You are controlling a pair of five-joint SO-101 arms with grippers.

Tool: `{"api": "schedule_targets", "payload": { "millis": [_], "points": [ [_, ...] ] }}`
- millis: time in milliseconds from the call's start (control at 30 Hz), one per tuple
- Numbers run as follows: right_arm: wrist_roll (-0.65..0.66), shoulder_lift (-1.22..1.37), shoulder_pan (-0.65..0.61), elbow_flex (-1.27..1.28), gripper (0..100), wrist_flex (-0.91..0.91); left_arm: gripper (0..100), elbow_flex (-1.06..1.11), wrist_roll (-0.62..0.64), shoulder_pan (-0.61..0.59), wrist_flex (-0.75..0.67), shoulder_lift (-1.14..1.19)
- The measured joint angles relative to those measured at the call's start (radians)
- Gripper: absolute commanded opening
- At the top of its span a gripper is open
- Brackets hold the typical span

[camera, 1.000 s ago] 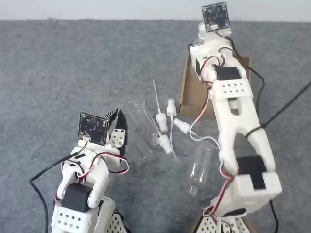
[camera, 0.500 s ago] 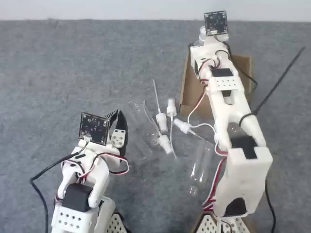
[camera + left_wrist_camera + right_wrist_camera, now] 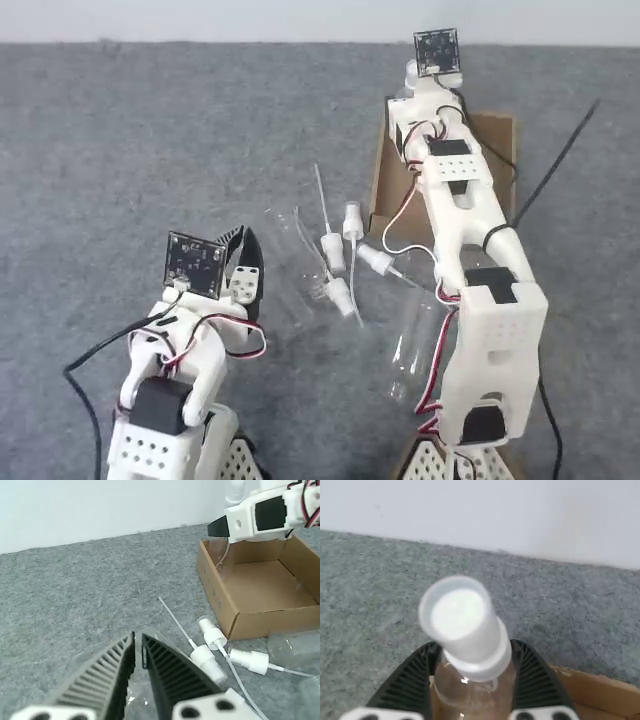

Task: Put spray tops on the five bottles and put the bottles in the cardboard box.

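Right wrist view: right tool [image 3: 470, 666] clamped on a capped bottle [image 3: 462, 620] at the cardboard box [image 3: 220, 600] corner. Left tool [image 3: 138, 645] closed, empty, near loose spray tops [image 3: 212, 635] on the table [image 3: 150, 130].

No legible text or labels anywhere.

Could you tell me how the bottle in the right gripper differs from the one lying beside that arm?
The held bottle is upright in the right gripper at the cardboard box; the loose bottle lies on its side. The held bottle wears a white cap; the loose bottle shows none. Both are clear.
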Motion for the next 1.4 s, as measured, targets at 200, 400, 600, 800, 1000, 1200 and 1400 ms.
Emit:
{"api": "schedule_targets", "payload": {
  "millis": [200, 400, 600, 800, 1000, 1200, 1400],
  "points": [
    [-0.003, 0.000, -0.002, 0.000, 22.3, 0.012, 1, 0.000, 0.000, 0.000, 0.000, 0.000],
    [-0.003, 0.000, -0.002, 0.000, 23.5, 0.018, 1, 0.000, 0.000, 0.000, 0.000, 0.000],
    [-0.003, 0.000, -0.002, 0.000, 23.5, 0.018, 1, 0.000, 0.000, 0.000, 0.000, 0.000],
    [-0.003, 0.000, -0.002, 0.000, 23.6, 0.018, 1, 0.000, 0.000, 0.000, 0.000, 0.000],
    [-0.003, 0.000, -0.002, 0.000, 23.6, 0.018, 1, 0.000, 0.000, 0.000, 0.000, 0.000],
    [-0.003, 0.000, -0.002, 0.000, 23.6, 0.018, 1, 0.000, 0.000, 0.000, 0.000, 0.000],
    [-0.003, 0.000, -0.002, 0.000, 23.6, 0.018, 1, 0.000, 0.000, 0.000, 0.000, 0.000]
  ]
}}
